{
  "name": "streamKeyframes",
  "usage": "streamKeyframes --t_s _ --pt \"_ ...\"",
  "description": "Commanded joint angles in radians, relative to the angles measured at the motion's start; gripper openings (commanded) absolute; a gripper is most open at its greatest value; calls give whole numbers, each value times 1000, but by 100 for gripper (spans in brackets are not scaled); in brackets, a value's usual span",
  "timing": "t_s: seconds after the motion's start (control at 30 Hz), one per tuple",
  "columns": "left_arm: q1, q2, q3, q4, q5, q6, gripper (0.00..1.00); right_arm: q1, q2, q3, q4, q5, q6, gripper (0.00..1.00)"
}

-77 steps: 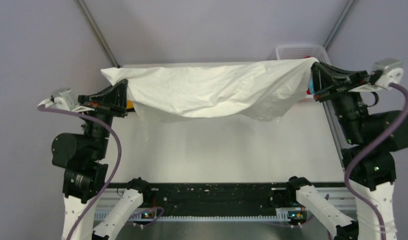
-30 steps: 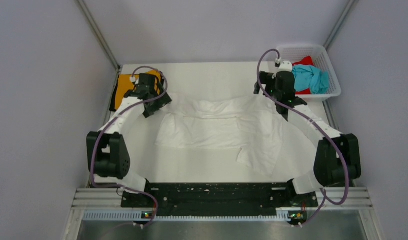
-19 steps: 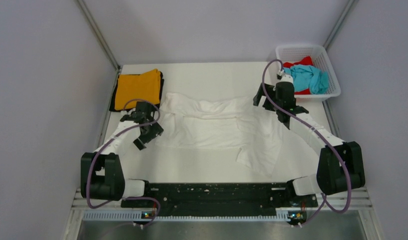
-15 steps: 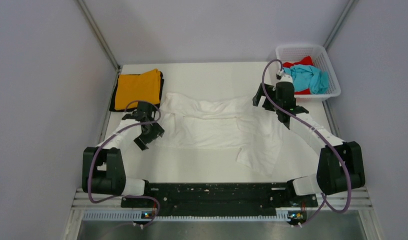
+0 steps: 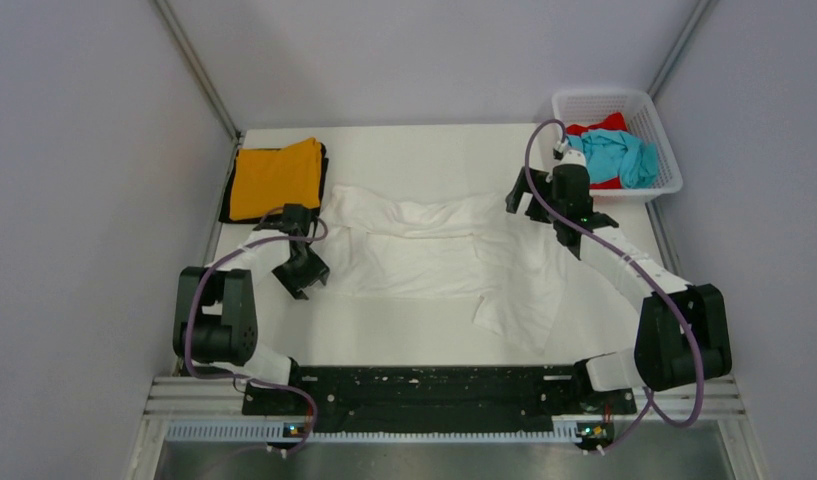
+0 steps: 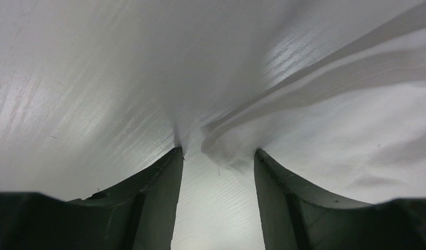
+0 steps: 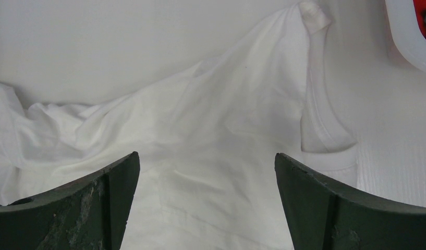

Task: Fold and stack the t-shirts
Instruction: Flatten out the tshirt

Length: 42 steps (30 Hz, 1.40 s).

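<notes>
A large white t-shirt (image 5: 434,250) lies spread and wrinkled across the middle of the table. My left gripper (image 5: 302,275) is low at its left edge. In the left wrist view the left gripper (image 6: 217,153) has its jaws partly apart, with a bunched edge of the white cloth (image 6: 315,120) at the fingertips and bare table showing between them. My right gripper (image 5: 549,205) hovers wide open over the shirt's far right part. The right wrist view shows the right gripper (image 7: 206,159) above the cloth (image 7: 216,120), holding nothing. An orange t-shirt (image 5: 274,177) lies folded on a black one (image 5: 227,210) at the far left.
A white mesh basket (image 5: 604,95) at the far right corner holds a teal t-shirt (image 5: 614,155) and a red one (image 5: 609,123). Its rim (image 7: 409,41) shows at the upper right of the right wrist view. Metal frame posts rise at both far corners.
The white shirt, held up by both grippers earlier, now lies on the table. My left gripper has come nearer along the shirt's left edge and its jaws have narrowed. The right arm is still.
</notes>
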Motion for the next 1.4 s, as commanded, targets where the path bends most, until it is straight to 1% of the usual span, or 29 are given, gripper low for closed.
streamKeyframes --t_s 0.0,0.13,0.23,0.27,0.33,0.43,0.47,0.57,0.63,0.73,0.83,0.9,0.93,1.03,1.07,1.17,1.27,1.37 --pt "-1 51 13 39 6 -4 55 -3 -42 -6 10 4 4 99" --pt "-1 90 22 66 19 7 50 -3 -45 -8 10 -1 4 99" --pt "-1 121 37 84 23 15 42 -3 -46 -10 12 -4 4 99" --pt "-1 137 44 86 23 18 38 -4 -47 -10 12 -3 3 99" --pt "-1 158 58 92 22 23 27 -3 -48 -10 12 -6 4 99" --pt "-1 188 79 81 5 20 2 -3 -52 -9 1 -8 6 99" --pt "-1 194 86 78 -3 21 0 -3 -55 -5 -16 -10 8 99" --pt "-1 191 87 79 -9 19 0 -3 -79 -8 -67 -24 15 99" --pt "-1 170 79 80 -12 19 0 -3 -110 -39 -103 -27 21 99" --pt "-1 123 47 92 -21 26 0 7 -172 -71 -199 -30 16 99" --pt "-1 80 19 107 -10 48 0 90 -231 -89 -348 76 41 99" --pt "-1 72 19 91 -29 50 0 175 -268 -108 -464 154 97 99" --pt "-1 71 19 83 -46 49 0 210 -280 -121 -549 178 141 99" --pt "-1 69 11 87 -50 60 0 283 -308 -178 -717 181 283 98" --pt "-1 68 8 94 -45 70 0 307 -313 -194 -757 170 313 96" --pt "-1 74 23 82 -25 93 0 361 -305 -197 -904 165 415 94" --pt "-2 61 16 98 -15 107 0 377 -306 -207 -991 182 492 93" --pt "-2 46 9 101 -23 118 0 381 -307 -248 -989 137 553 88"
